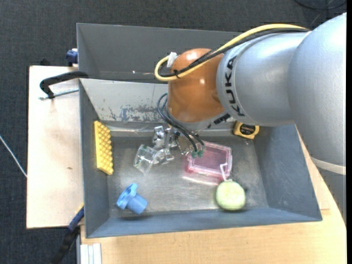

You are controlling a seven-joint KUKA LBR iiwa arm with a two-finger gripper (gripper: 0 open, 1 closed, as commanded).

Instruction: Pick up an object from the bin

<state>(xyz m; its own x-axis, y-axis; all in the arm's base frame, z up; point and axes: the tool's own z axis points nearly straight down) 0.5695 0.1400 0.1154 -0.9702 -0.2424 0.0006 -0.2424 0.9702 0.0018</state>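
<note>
The gripper point(165, 138) is hanging over a clear plastic piece point(147, 157) mid-bin, jaws' opening impossible to tell. Closing off-centre risks flicking it away.

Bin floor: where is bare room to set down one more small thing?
Bare bin floor lies along the front wall, between the blue piece and the green round thing. Crowded: the middle, with the gripper, the clear plastic piece and the pink case.
</note>
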